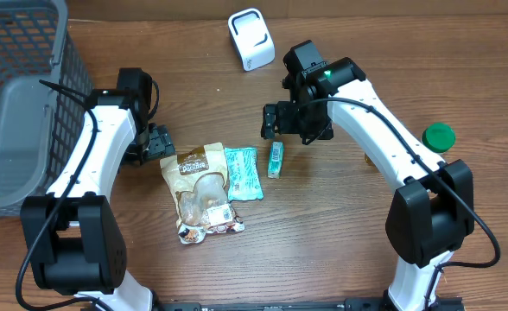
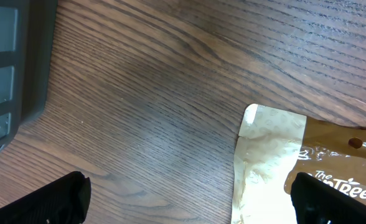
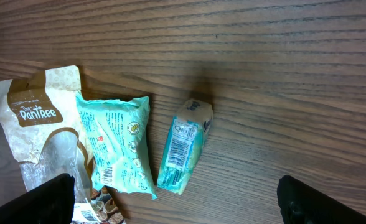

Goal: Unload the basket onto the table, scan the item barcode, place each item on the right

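Observation:
Three items lie mid-table: a beige snack pouch [image 1: 200, 192] [image 3: 37, 118] [image 2: 273, 168], a flat teal packet [image 1: 243, 173] [image 3: 117, 140], and a small teal pack [image 1: 276, 159] [image 3: 186, 146] with its barcode facing up. The white scanner [image 1: 250, 39] stands at the back of the table. My left gripper [image 1: 156, 143] [image 2: 186, 205] hangs open at the pouch's top left corner, holding nothing. My right gripper [image 1: 295, 128] [image 3: 178, 205] is open above the small teal pack, well clear of it, with empty jaws.
A grey mesh basket [image 1: 12, 104] [image 2: 15, 62] fills the far left of the table, close to my left arm. A green lid [image 1: 438, 136] sits at the right, beside my right arm.

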